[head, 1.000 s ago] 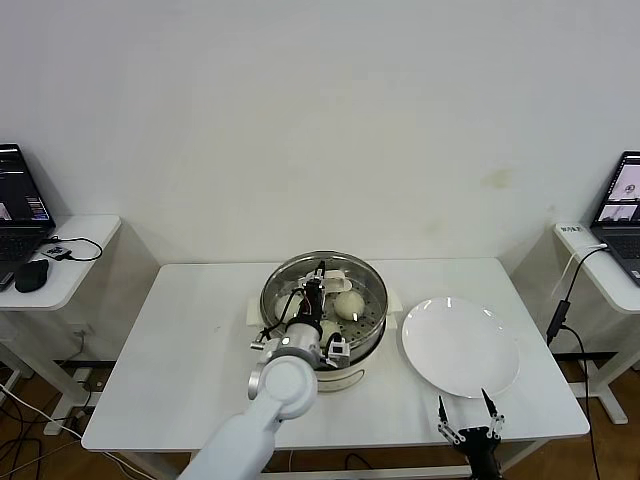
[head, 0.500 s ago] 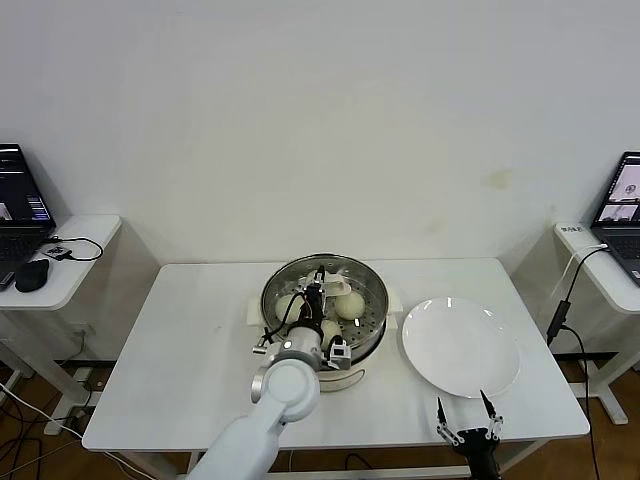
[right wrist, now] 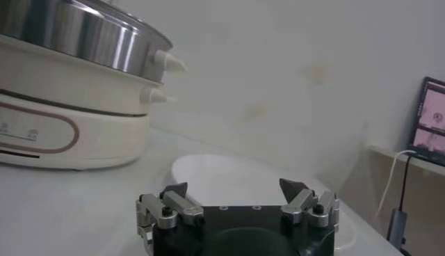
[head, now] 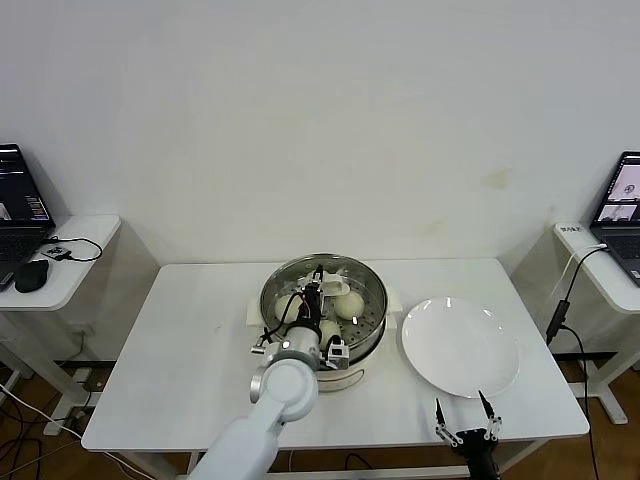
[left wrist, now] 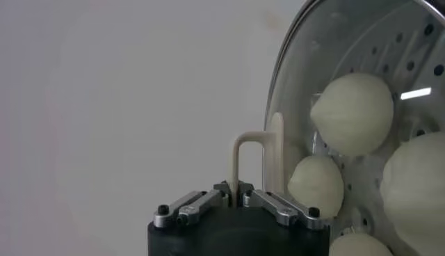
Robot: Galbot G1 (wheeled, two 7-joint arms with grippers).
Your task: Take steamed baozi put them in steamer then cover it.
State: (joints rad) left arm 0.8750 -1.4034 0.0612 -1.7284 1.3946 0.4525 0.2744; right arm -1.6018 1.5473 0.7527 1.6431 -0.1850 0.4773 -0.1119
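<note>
A Galbot G1 works over a white surface (head: 180,370) set against a plain wall. Its left gripper (left wrist: 234,189) reaches out over the steamer (head: 322,310), a shiny steel pot on a white base that stands near the middle of the surface. The left fingers (left wrist: 201,204) are pinched nearly together on the cream oblong handle (left wrist: 248,154) of the cover (left wrist: 306,83), the clear glass lid with a metal rim. In the left wrist view the handle stands upright between the fingertips, and the lid's rim curves away beside it. Whether the lid sits fully on the pot or is slightly raised cannot be told.

The baozi (left wrist: 353,113) lie inside the pot on the perforated steel tray. Four cream-white buns show in the left wrist view, close together, two of them only in part. From the head camera, one bun shows clearly at the far right of the tray, with others half hidden behind the arm.

A flat white plate (head: 460,345) lies just to the right of the steamer, with nothing on it. The right gripper (head: 463,413) waits low at the front edge of the surface, near the plate's front rim. Its fingers (right wrist: 174,195) are spread wide apart and hold nothing.

Side desks with laptops stand at both edges of the room.
</note>
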